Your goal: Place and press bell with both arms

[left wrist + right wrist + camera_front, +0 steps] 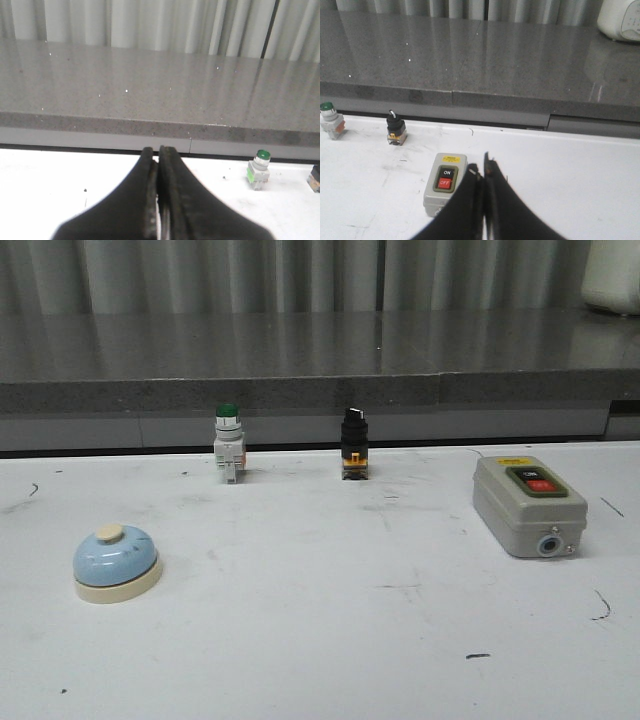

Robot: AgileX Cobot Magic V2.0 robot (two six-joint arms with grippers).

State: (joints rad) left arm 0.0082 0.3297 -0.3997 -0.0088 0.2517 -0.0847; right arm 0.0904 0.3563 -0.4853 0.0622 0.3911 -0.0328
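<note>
1. The bell point(117, 562) sits upright on the white surface point(320, 640) near its left edge, towards the front, with its cream button on top and its cream base flat on the surface. Nothing touches it.
2. The green-capped push-button point(229, 443) stands near the back edge, left of centre, well apart from the bell.
3. The black selector switch point(353, 443) stands at the back edge near the middle, to the right of the green-capped push-button.
4. The grey switch box point(528, 504) lies towards the right edge, its black and red buttons facing up and a round port on its front side.
5. Neither arm shows in the front view.
6. In the left wrist view, the left gripper point(159, 151) has its jaws pressed together at the tips, with nothing between them. The green-capped push-button shows beyond it near the back edge.
7. In the right wrist view, the right gripper point(481, 165) has its jaws closed, or very nearly so, since a thin dark line runs between the fingers; they hold nothing. The grey switch box lies well below and beyond them on the surface, and they do not touch it.
</note>
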